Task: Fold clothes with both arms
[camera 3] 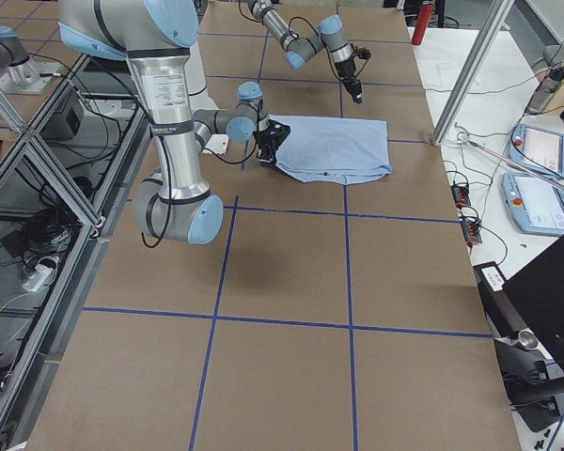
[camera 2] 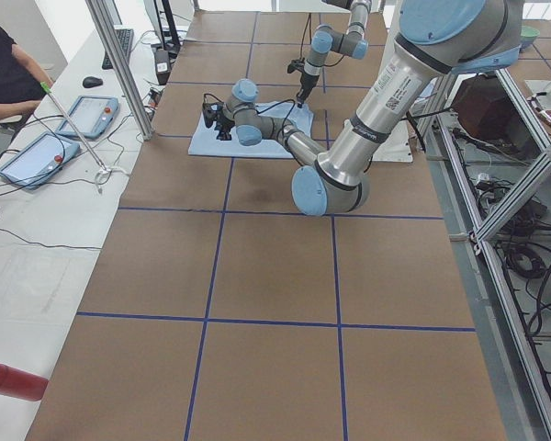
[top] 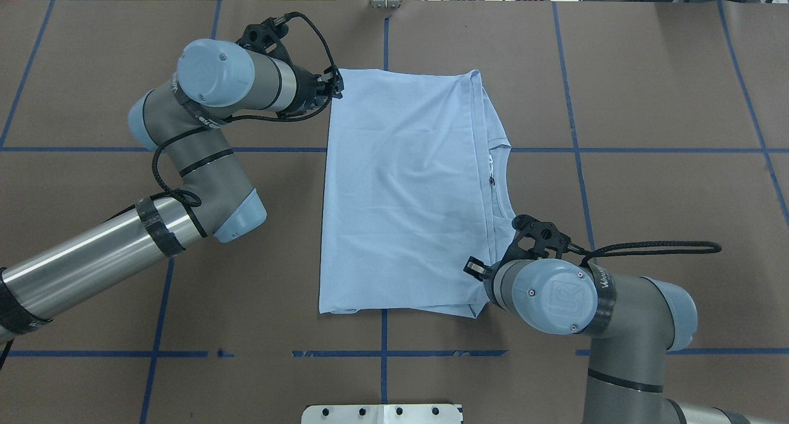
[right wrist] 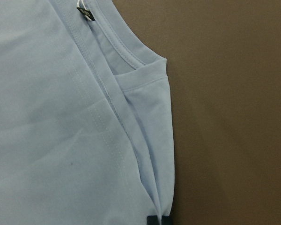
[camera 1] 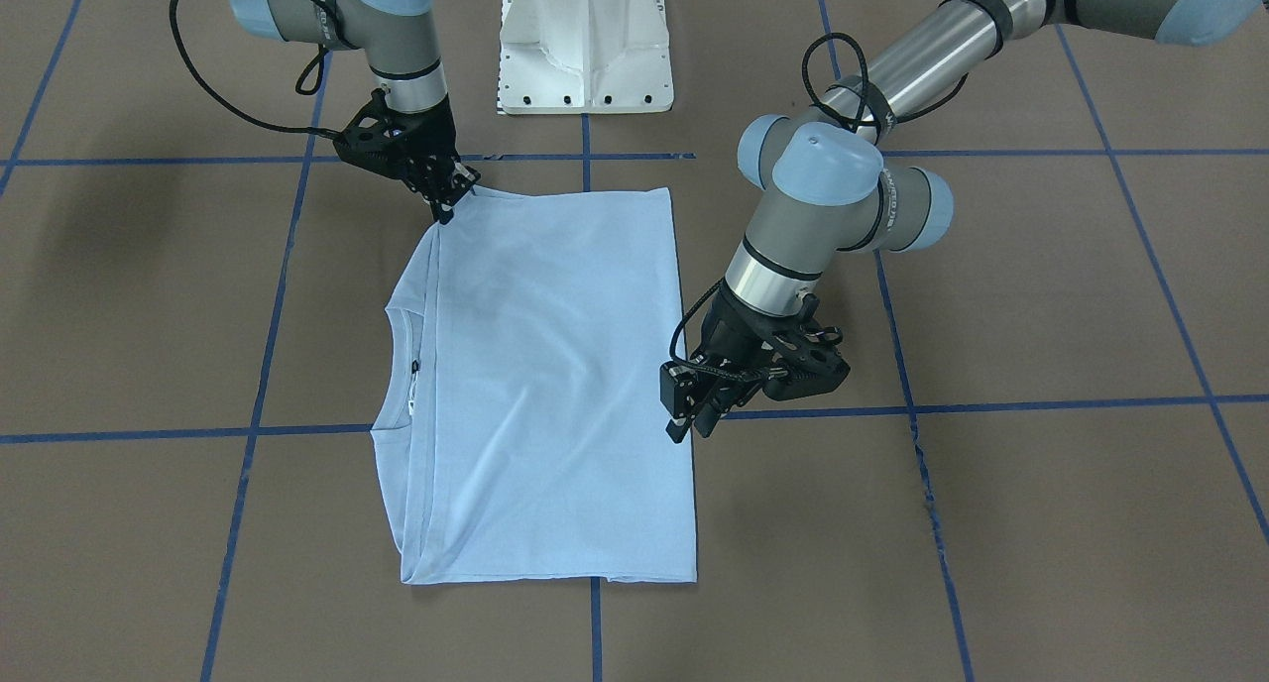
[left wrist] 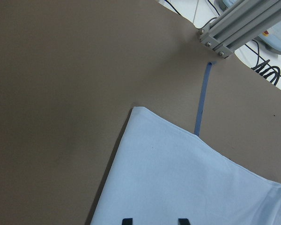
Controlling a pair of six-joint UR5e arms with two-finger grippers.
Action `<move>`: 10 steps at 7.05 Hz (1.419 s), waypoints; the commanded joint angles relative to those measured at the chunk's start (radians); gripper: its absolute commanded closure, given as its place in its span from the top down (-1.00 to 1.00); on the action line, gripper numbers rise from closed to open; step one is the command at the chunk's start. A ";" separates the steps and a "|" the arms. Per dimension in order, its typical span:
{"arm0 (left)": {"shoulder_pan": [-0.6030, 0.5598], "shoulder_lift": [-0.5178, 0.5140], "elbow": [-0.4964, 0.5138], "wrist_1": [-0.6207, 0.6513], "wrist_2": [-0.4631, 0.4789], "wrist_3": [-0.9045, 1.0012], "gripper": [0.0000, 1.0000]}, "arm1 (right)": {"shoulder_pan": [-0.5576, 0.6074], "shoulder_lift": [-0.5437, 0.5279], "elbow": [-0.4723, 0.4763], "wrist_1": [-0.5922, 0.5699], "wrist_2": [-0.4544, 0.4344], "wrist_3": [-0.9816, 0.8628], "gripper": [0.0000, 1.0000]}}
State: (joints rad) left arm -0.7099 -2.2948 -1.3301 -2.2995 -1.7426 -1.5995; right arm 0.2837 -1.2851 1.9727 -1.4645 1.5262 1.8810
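The light blue T-shirt [camera 1: 555,385] lies flat on the brown table, folded into a rectangle [top: 400,196]. Its collar and dark label [camera 1: 414,368] face the robot's right. My left gripper [camera 1: 692,426] hovers open at the shirt's far left edge [top: 336,86]. The left wrist view shows its fingertips apart [left wrist: 154,220] over the cloth, with the shirt's corner [left wrist: 136,110] ahead. My right gripper [camera 1: 448,206] is at the shirt's near right corner [top: 473,267]. In the right wrist view its tips [right wrist: 158,219] are together on the folded edge. The chest print is hidden.
The white pedestal base [camera 1: 585,48] stands at the table's near edge. Blue tape lines [top: 385,325] grid the brown table. An aluminium post [left wrist: 239,26] rises at the far edge. Tablets [camera 2: 37,152] and cables lie on the side bench, beyond the table.
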 commanded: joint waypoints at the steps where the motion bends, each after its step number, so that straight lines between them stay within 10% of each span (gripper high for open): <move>1: 0.041 0.076 -0.090 -0.003 0.003 -0.096 -0.09 | 0.002 -0.008 0.024 -0.002 0.002 0.003 -1.00; 4: 0.247 0.256 -0.354 0.038 0.139 -0.287 0.08 | -0.005 -0.066 0.077 -0.004 0.041 0.009 -1.00; 10: 0.515 0.297 -0.506 0.391 0.239 -0.391 0.16 | -0.006 -0.066 0.077 -0.004 0.040 0.009 -1.00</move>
State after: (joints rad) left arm -0.2279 -2.0010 -1.8319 -1.9239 -1.5047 -1.9766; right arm 0.2777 -1.3514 2.0497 -1.4680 1.5662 1.8899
